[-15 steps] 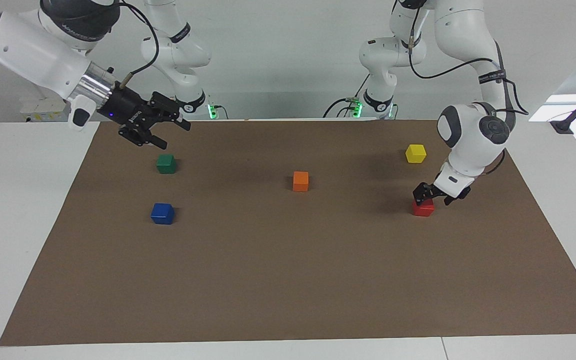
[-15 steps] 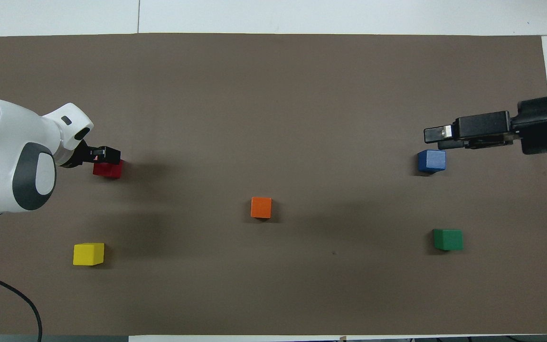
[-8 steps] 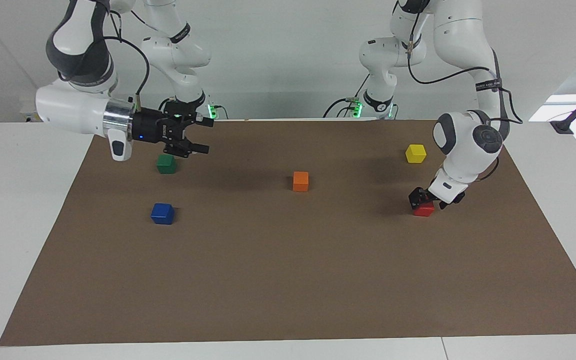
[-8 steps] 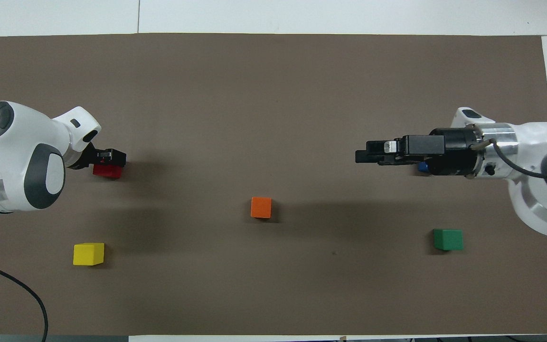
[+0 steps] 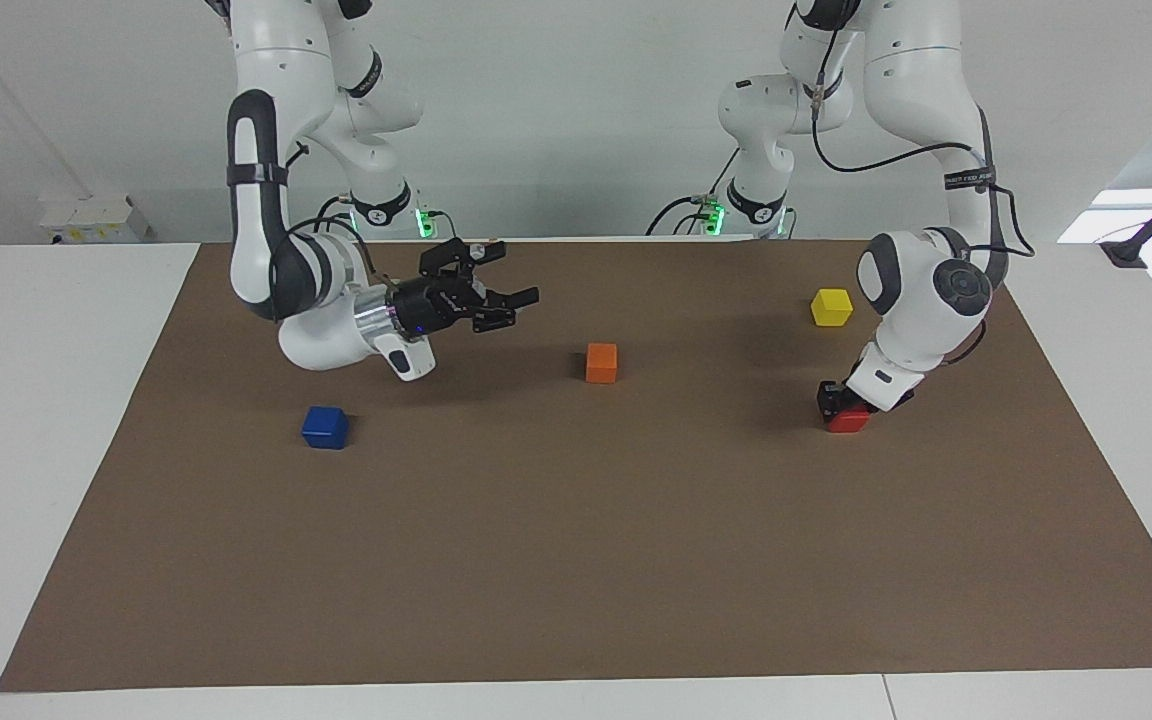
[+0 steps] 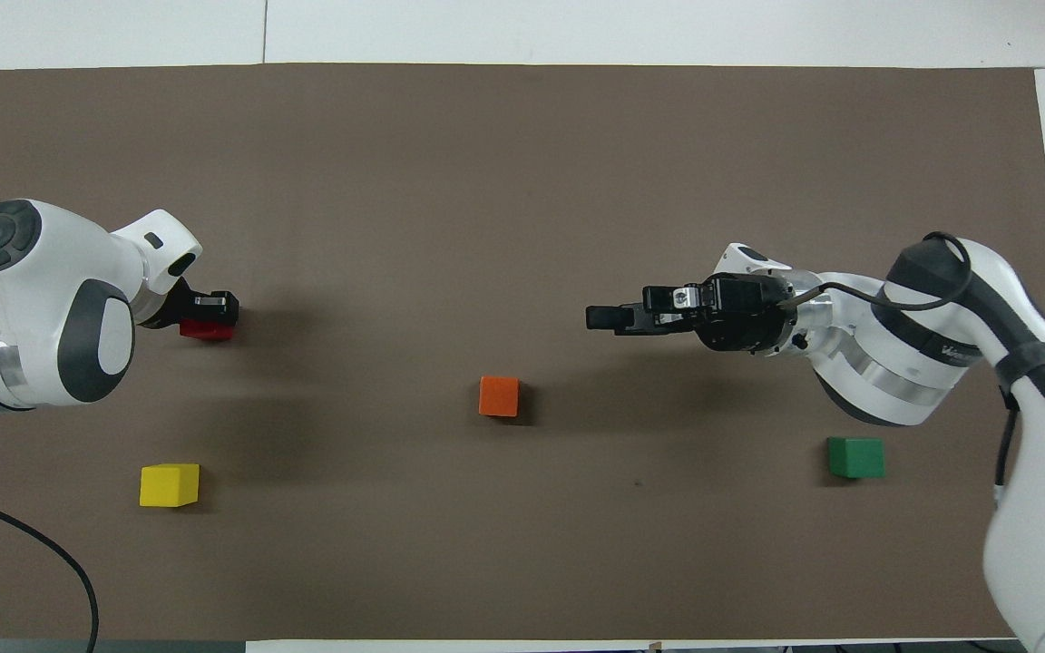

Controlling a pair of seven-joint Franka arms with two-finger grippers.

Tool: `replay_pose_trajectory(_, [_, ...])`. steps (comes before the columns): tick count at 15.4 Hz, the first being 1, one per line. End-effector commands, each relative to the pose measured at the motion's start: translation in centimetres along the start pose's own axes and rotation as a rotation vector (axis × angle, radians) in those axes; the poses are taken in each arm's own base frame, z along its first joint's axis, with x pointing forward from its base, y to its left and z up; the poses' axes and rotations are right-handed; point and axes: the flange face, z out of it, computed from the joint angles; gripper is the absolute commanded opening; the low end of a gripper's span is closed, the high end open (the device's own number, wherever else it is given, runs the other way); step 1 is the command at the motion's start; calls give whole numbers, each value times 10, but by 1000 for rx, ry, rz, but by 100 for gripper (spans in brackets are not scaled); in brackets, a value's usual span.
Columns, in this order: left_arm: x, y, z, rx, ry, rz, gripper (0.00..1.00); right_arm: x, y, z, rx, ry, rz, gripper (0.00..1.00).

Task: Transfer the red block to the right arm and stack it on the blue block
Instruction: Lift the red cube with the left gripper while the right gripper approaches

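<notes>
The red block (image 5: 850, 421) sits on the brown mat (image 5: 576, 560) toward the left arm's end; it also shows in the overhead view (image 6: 205, 331). My left gripper (image 5: 839, 400) is down at it, closing its fingers around its sides, and covers most of it from above (image 6: 212, 305). The blue block (image 5: 325, 427) sits on the mat toward the right arm's end; in the overhead view the right arm hides it. My right gripper (image 5: 516, 285) is open and empty, held in the air over the mat beside the orange block (image 5: 601, 362), pointing toward the left arm's end (image 6: 597, 318).
The orange block (image 6: 498, 396) sits mid-mat. A yellow block (image 5: 831, 307) lies nearer to the robots than the red one (image 6: 169, 484). A green block (image 6: 855, 456) lies nearer to the robots than the blue one; the right arm hides it in the facing view.
My right arm has swung from over the blue block toward the mat's middle, gripper open throughout. My left gripper has sunk lower onto the red block, which has not moved.
</notes>
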Motion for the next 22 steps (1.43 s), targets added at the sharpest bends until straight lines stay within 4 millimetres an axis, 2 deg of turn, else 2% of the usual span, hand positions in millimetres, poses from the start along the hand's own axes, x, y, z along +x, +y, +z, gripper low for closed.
replay_pose_trajectory(1, [9, 13, -36, -53, -44, -187, 0, 2, 28, 14, 156, -23, -24, 100])
replay_pose_trajectory(3, [12, 32, -77, -75, -102, -243, 0, 1, 39, 9, 188, -32, -21, 100])
replay_pose_trajectory(6, [9, 62, -161, -161, -189, -416, 0, -7, 56, 20, 251, -48, -13, 100])
replay_pose_trajectory(9, [-23, 109, -229, -231, -245, -628, 0, -7, 59, 23, 241, -44, -11, 100])
replay_pose_trajectory(12, [-57, 161, -281, -363, -354, -984, 0, -5, 63, 32, 231, -30, -16, 100])
replay_pose_trajectory(14, [-70, 203, -294, -385, -434, -1165, 0, -5, 67, 34, 212, -25, -11, 100])
replay_pose_trajectory(16, [-69, 235, -302, -460, -452, -1353, 0, -5, 69, 37, 203, -22, -10, 100])
replay_pose_trajectory(18, [-65, 255, -300, -539, -482, -1550, 0, -8, 72, 44, 204, -39, 45, 100])
replay_pose_trajectory(19, [-69, 272, -299, -558, -490, -1602, 0, -8, 73, 43, 203, -39, 81, 100])
replay_pose_trajectory(22, [-76, 285, -279, -622, -483, -1707, 0, -8, 78, 43, 184, -26, 102, 100])
